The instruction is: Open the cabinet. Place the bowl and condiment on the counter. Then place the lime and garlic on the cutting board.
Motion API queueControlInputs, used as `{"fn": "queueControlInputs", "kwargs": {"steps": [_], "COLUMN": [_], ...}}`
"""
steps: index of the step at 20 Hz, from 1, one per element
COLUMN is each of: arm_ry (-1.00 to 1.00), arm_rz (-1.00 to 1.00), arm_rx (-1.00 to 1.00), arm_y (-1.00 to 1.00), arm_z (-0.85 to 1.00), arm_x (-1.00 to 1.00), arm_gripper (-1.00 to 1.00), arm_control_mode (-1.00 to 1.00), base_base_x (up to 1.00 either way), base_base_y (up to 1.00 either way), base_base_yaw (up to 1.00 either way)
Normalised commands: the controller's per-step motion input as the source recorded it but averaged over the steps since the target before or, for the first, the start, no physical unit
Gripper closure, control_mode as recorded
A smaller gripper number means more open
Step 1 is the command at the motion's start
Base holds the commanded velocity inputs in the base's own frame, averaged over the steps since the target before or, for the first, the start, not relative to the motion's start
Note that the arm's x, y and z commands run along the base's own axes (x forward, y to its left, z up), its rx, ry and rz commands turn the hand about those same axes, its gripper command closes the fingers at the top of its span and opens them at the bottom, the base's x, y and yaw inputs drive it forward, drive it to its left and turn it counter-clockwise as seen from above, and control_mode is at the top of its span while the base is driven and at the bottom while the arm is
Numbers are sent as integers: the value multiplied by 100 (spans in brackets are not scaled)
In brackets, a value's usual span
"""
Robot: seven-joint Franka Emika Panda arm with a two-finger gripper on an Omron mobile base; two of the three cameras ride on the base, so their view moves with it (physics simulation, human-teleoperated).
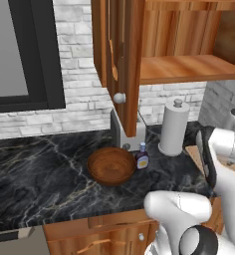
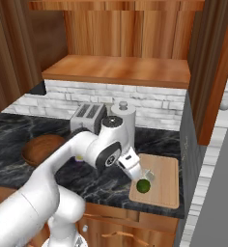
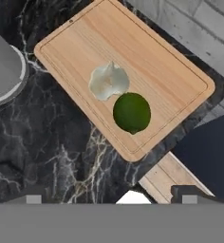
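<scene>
My gripper point(image 2: 144, 177) hangs just above the cutting board point(image 3: 152, 61), jaws spread wide, nothing held. Lime point(image 3: 132, 113) and garlic point(image 3: 108, 81) sit touching on the board. Cabinet point(image 1: 120, 47) door is open; wooden bowl point(image 1: 111, 165) and condiment bottle point(image 1: 142, 157) stand side by side on the counter point(image 1: 35, 169).
</scene>
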Motion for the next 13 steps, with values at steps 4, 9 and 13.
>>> {"fn": "queueControlInputs", "kwargs": {"steps": [4,9,13], "arm_ry": [-41,-39,-33], "arm_rz": [1,0,0], "arm_rx": [-4,0,-2], "arm_y": [29,40,55], "arm_z": [45,53,65], "arm_x": [-56,-55,-58], "arm_gripper": [-100,-100,-100], "arm_control_mode": [-100,-100,-100], "base_base_x": [0,0,0], "base_base_y": [0,0,0], "base_base_yaw": [0,0,0]}}
